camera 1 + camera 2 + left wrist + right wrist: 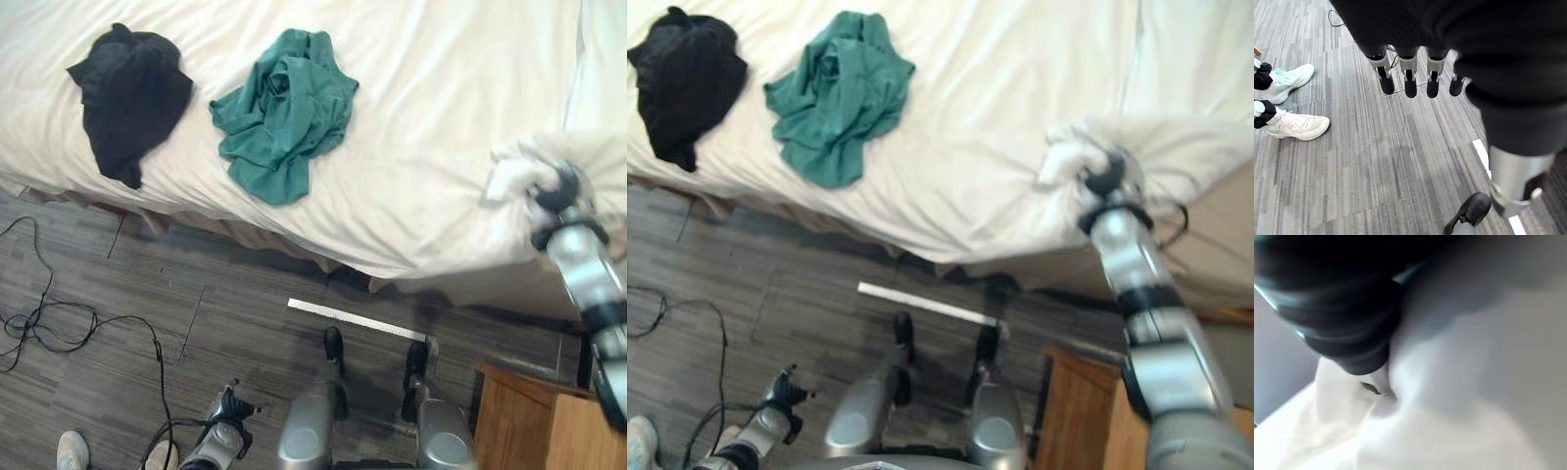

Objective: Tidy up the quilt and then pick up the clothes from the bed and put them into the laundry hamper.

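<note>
The right hand (1104,181) is up at the bed's near edge, buried in a bunched fold of the white quilt (421,108); its fingers are hidden in the cloth, so I cannot tell whether they are gripping. The left hand (1410,73) hangs low over the grey floor (1376,166), fingers straight and relaxed, holding nothing. On the quilt lie a black garment (132,93) and, just beside it but apart, a crumpled green garment (284,113). A person's pale shoes (1290,115) stand on the floor near the left hand. A wooden nightstand (544,421) sits below the right arm.
</note>
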{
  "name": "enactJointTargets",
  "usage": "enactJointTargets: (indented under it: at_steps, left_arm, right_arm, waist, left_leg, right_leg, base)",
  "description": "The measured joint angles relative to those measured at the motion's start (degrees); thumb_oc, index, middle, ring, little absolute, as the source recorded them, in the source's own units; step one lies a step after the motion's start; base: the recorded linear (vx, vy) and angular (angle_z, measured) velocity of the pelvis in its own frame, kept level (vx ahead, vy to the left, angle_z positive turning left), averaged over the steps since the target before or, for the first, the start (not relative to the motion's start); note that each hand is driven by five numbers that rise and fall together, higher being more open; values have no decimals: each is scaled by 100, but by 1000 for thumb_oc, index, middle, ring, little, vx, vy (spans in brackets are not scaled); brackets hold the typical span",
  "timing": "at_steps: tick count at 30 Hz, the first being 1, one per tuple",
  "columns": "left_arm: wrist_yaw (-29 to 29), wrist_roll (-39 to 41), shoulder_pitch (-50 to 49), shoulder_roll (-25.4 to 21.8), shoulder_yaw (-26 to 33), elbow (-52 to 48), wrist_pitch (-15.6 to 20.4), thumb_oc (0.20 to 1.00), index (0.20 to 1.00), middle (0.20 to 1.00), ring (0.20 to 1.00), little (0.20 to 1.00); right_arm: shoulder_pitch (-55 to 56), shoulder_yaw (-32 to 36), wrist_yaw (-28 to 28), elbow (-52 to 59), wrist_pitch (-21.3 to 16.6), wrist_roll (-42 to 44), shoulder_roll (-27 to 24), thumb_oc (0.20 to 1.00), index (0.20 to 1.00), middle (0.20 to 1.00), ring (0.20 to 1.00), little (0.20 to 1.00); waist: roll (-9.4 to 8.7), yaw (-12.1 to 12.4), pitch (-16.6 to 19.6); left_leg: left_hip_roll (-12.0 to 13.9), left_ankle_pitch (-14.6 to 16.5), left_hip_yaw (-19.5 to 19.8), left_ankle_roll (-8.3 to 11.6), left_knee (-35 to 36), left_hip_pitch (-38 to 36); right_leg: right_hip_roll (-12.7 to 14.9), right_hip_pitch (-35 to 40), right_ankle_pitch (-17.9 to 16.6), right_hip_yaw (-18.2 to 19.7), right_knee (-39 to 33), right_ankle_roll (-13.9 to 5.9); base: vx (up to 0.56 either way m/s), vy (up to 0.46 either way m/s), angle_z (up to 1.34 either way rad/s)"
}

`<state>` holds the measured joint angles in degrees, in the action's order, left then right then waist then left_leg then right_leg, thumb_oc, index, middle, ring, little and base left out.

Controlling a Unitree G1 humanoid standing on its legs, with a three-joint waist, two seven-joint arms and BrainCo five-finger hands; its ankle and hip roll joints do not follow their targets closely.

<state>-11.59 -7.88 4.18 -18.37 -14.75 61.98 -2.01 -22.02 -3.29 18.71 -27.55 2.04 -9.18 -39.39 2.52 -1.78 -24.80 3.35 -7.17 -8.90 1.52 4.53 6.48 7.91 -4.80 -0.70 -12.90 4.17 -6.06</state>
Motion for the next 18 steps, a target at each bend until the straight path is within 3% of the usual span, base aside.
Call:
enactJointTargets:
  at_steps: [1,2,3,5,7,8,11,14,15,17,18]
  left_arm:
    - [10,-16,-16,39,24,-22,-52,1000,1000,1000,1000,1000]
    - [14,-22,-172,-2,109,11,-138,1000,1000,1000,1000,1000]
    - [19,-108,-375,55,187,46,-145,1000,1000,1000,1000,1000]
    - [50,-221,-435,104,202,143,-183,1000,1000,1000,1000,1000]
    - [53,-232,-376,171,274,94,-187,1000,1000,1000,1000,1000]
    - [51,-226,-376,236,287,100,-212,1000,1000,1000,1000,1000]
    - [48,-172,-396,391,288,96,-218,1000,1000,1000,1000,1000]
    - [38,-126,-449,505,286,110,-227,1000,1000,1000,1000,1000]
    - [34,-125,-508,548,279,106,-223,1000,1000,1000,1000,1000]
    - [32,-127,-617,587,267,152,-217,1000,1000,1000,1000,1000]
    - [29,-130,-665,567,220,204,-222,1000,1000,1000,1000,1000]
  right_arm:
    - [552,259,-13,124,-39,80,252,1000,1000,1000,1000,1000]
    - [1343,908,145,412,-203,219,867,1000,1000,1000,1000,1000]
    - [1816,858,214,314,-90,370,1173,1000,1000,1000,1000,1000]
    - [2123,876,225,-77,-174,554,1250,1000,1000,1000,1000,1000]
    - [2509,1251,275,-684,-144,1290,1645,1000,1000,1000,1000,1000]
    - [2594,1705,397,-1215,-236,1944,2122,1000,1000,1000,1000,1000]
    - [3002,1835,473,-1287,-193,3239,2510,1000,1000,1000,1000,1000]
    - [3158,1902,737,-1056,-219,3454,2372,1000,1000,1000,1000,1000]
    - [3201,1991,886,-749,-209,3415,2168,200,200,200,200,200]
    - [3113,2157,1120,-319,-269,3172,1751,200,200,200,200,200]
    - [2955,2259,1253,113,-416,2661,1208,200,200,200,200,200]
  waist:
    - [-94,-78,88]
    - [-193,-198,202]
    - [-302,-318,514]
    - [-387,-472,824]
    - [-472,-743,1034]
    - [-498,-799,1204]
    - [-372,-886,1437]
    - [-251,-1000,1515]
    - [-294,-1022,1535]
    - [-306,-1040,1601]
    - [-310,-1048,1644]
  left_leg:
    - [-3,117,-34,33,4,-102]
    - [48,189,-265,59,31,-330]
    - [54,236,-320,59,48,-380]
    - [41,279,-456,110,46,-385]
    - [33,304,-474,71,43,-605]
    - [44,341,-499,83,38,-725]
    - [86,376,-562,96,42,-753]
    - [111,398,-608,127,56,-756]
    - [131,467,-624,201,56,-754]
    - [138,495,-642,185,57,-702]
    - [155,435,-648,198,55,-664]
  right_leg:
    - [0,119,12,38,-91,-1]
    - [-6,460,18,38,-265,-11]
    - [-21,491,39,109,-334,-10]
    - [-39,549,-18,251,-549,-41]
    - [-28,781,-58,243,-699,-83]
    - [-44,909,-58,263,-755,-83]
    - [-79,909,-56,385,-822,-85]
    - [-104,903,-73,448,-870,-96]
    - [-119,888,-72,485,-872,-96]
    - [-131,838,-64,550,-873,-101]
    - [-148,770,-82,569,-870,-107]
  base:
    - [154,18,0]
    - [112,27,-15]
    - [163,35,-29]
    - [121,37,-35]
    - [152,65,-8]
    - [99,47,-13]
    - [78,40,-21]
    - [31,23,-14]
    - [-7,2,-10]
    - [-32,-23,-8]
    - [-82,-47,-1]
